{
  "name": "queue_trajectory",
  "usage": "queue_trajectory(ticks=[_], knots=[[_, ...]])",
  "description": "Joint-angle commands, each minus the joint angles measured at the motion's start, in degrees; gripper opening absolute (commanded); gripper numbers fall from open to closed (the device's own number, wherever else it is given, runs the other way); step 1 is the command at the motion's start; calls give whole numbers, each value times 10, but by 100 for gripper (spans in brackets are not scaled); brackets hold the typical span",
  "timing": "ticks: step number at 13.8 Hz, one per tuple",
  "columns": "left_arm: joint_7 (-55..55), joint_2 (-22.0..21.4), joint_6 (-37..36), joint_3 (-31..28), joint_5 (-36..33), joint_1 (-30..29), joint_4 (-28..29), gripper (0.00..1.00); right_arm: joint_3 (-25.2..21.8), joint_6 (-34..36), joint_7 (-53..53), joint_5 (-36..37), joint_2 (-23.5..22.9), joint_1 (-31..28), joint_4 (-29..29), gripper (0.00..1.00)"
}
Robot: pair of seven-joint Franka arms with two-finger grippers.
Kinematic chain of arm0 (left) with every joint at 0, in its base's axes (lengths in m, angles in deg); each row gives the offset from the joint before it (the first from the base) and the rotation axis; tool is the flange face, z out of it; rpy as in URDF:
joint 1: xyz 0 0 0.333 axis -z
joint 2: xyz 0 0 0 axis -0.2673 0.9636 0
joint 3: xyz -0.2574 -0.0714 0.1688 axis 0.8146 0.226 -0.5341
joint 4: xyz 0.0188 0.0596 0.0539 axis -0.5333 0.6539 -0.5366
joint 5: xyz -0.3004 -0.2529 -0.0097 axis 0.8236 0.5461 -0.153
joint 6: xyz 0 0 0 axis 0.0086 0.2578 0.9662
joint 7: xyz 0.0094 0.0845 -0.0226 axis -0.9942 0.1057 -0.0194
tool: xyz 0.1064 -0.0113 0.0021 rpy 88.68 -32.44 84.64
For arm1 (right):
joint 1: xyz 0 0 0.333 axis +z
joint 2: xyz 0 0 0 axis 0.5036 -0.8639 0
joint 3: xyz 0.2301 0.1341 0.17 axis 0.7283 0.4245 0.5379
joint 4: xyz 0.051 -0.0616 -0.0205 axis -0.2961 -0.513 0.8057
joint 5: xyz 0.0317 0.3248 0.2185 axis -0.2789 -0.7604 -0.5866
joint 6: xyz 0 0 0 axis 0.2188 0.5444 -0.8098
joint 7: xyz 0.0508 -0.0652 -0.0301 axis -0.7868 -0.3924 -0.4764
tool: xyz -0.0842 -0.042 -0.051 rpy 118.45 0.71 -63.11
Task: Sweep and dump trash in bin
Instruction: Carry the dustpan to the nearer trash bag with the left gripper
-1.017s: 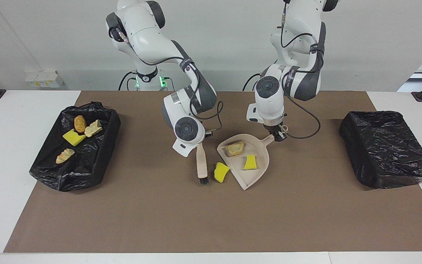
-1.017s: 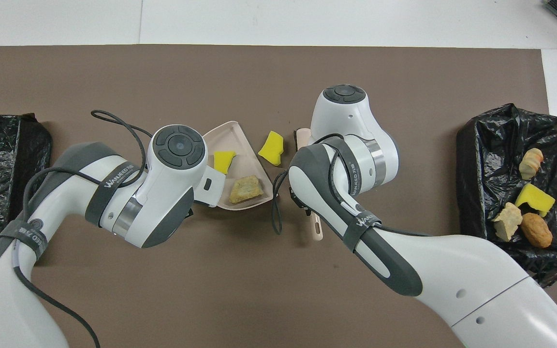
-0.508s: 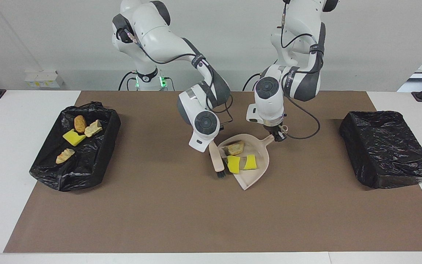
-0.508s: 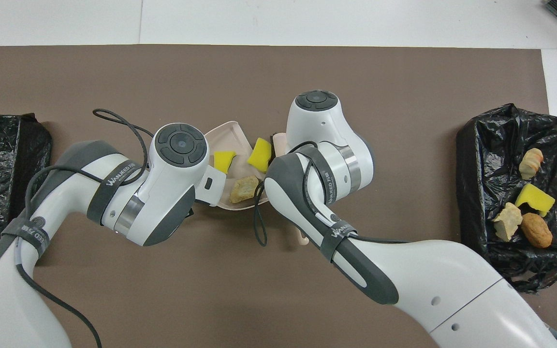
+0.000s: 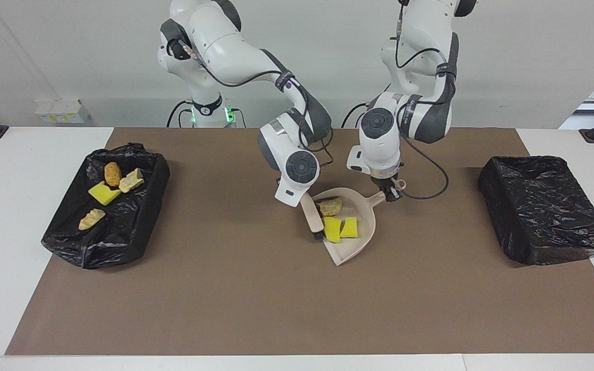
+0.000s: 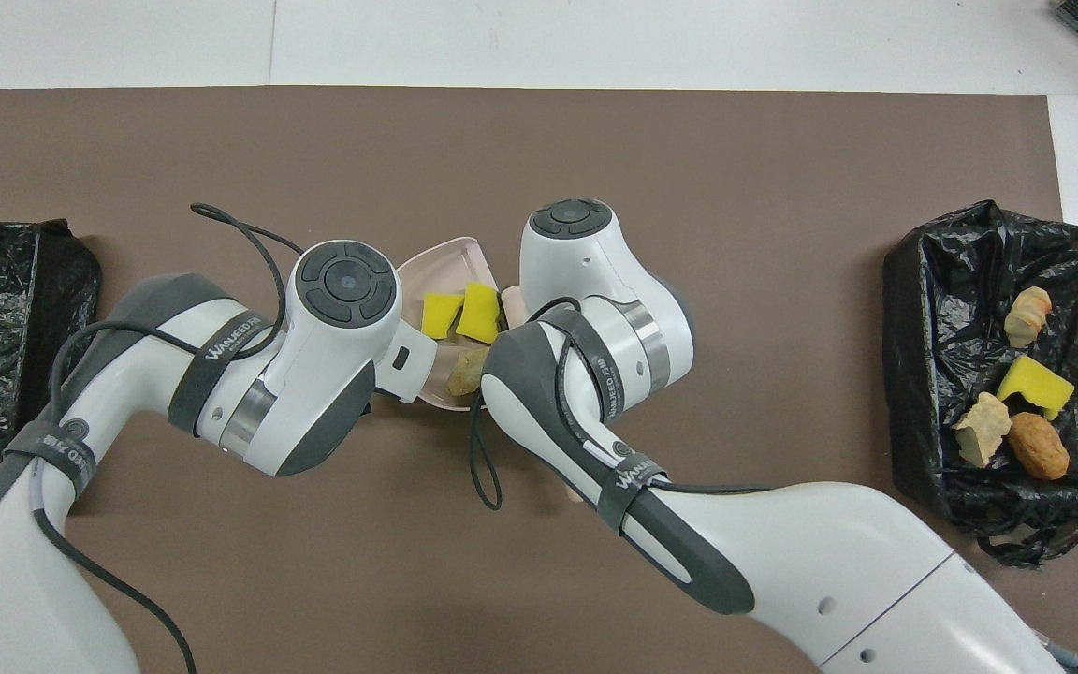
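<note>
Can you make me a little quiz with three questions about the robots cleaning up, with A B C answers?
1. Where are the two yellow sponge chunks nearest the brush?
A. In the dustpan
B. On the bare mat
C. In the empty bin

2. How many scraps lie in the filled bin?
A. Two
B. Four
C. Seven

3. What is the left gripper doing?
A. Hanging open
B. Holding the brush
C. Shut on the dustpan handle

Answers:
1. A, both sit in the dustpan beside a tan lump.
2. B, two tan, one brown, one yellow.
3. C, it clamps the handle; the right gripper holds the brush.
</note>
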Motion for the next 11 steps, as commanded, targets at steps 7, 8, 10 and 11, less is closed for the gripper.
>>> queue_trajectory(ticks=[7, 8, 10, 11], knots=[[-232, -79, 27, 3, -5, -72, 36, 0, 3, 91, -28, 54, 92, -105, -57, 0], [-274, -101, 28, 3, -4, -93, 47, 0, 3, 91, -27, 54, 107, -121, -74, 0], [-341, -129, 23, 3, 0, -126, 53, 0, 3, 92, -30, 65, 140, -154, -111, 0], [-367, -143, 14, 3, 11, -141, 55, 0, 3, 99, -33, 79, 152, -164, -122, 0]])
